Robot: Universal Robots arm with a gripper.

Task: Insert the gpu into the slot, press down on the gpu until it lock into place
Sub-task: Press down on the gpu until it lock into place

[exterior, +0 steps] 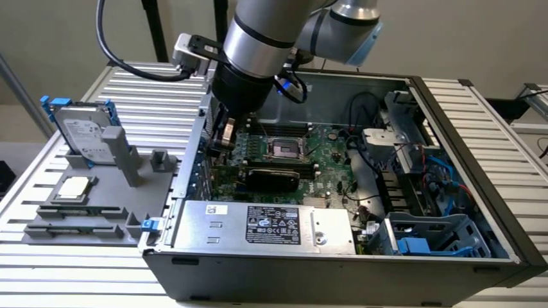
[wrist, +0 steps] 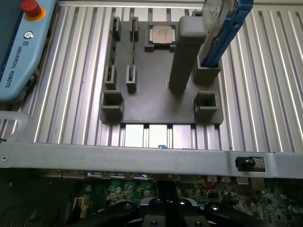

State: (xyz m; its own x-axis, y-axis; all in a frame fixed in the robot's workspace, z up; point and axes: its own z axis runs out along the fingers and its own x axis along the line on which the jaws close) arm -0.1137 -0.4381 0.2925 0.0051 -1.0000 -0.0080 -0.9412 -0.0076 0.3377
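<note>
On the blue teach pendant (wrist: 19,47) in the wrist view we read "UNIVERSAL ROBOTS" beside a red stop button. The silver power-supply box (exterior: 265,224) carries a dark label whose text we cannot read. The wrist view also gives us the grey fixture tray (wrist: 156,94) from above, with a processor chip (wrist: 162,34) at its twelve o'clock edge, while the exterior view adds the open computer case (exterior: 479,192). The arm reaches steeply down into the case, its gripper (exterior: 224,136) clenched shut at the motherboard's (exterior: 330,154) nine o'clock side. The gpu (exterior: 269,175) lies black and flat just above the power-supply box, at five o'clock from the gripper.
</note>
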